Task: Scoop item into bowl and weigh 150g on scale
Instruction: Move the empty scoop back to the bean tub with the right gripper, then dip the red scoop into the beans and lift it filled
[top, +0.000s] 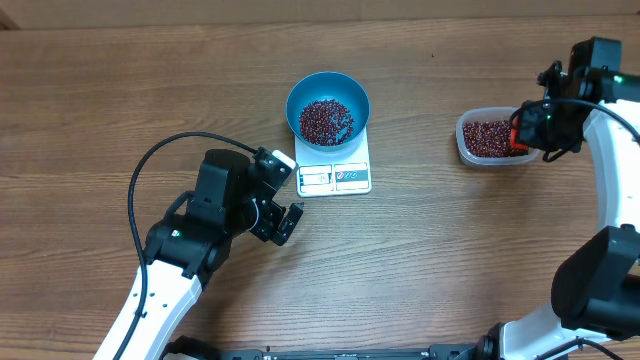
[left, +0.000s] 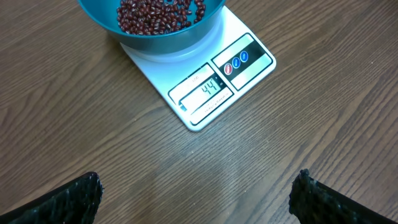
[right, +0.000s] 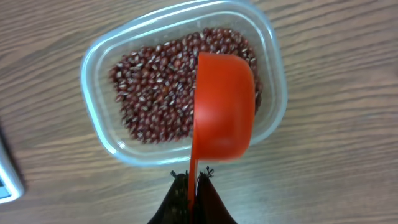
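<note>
Two heaps of beans (top: 326, 120) are in view. One lies in the blue bowl (top: 298, 92), which stands on the white scale (top: 335, 178) near the middle of the table (top: 150, 90). The other fills the clear tub (top: 464, 142), well apart to the right. The display (left: 208, 88) shows 44, so we judge that the weighing is far from finished.

The right gripper (right: 193, 186) is closed tight on the thin handle of the orange scoop (right: 224, 106), which hangs over the tub. We cannot tell which way its mouth faces, or if anything is in it. The left gripper (left: 199, 199) stands wide open and holds nothing. It is near the front of the scale but does not touch it.

What can go wrong from here? The tub looks light and nothing holds it, so a push of the scoop into the beans may slide it. The handle is narrow, so a full scoop may turn in the jaws and spill beans on the way to the bowl. A too generous pour may pass the target. A knock on the bowl may shift it on the scale.
</note>
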